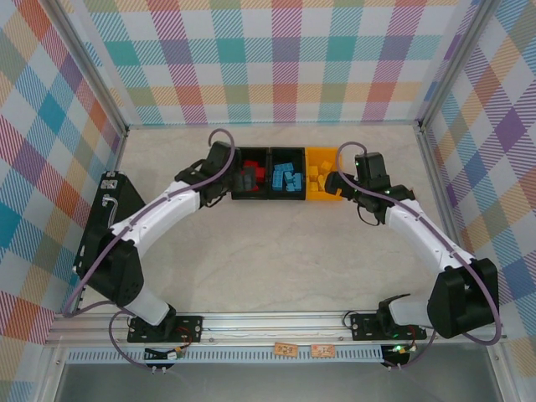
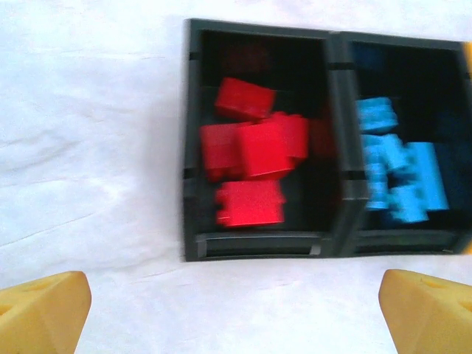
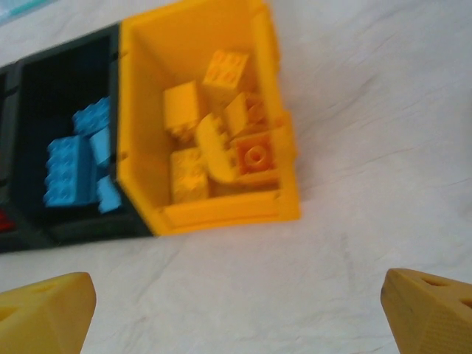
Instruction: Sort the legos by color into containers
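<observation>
**Where my cameras look**

The top camera sits high behind me, looking down from far on the whole table [image 1: 276, 260]. My wrist cameras look down closely: the left on the left black bin [image 2: 193, 147], the right on the yellow bin [image 3: 144, 110]. All three views share the middle black bin [image 2: 402, 242].

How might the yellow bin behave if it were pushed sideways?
Likely stiff and light: the yellow bin looks thin-walled plastic. It abuts the black bins, so all three would probably slide together; low and wide, tipping seems unlikely.
</observation>
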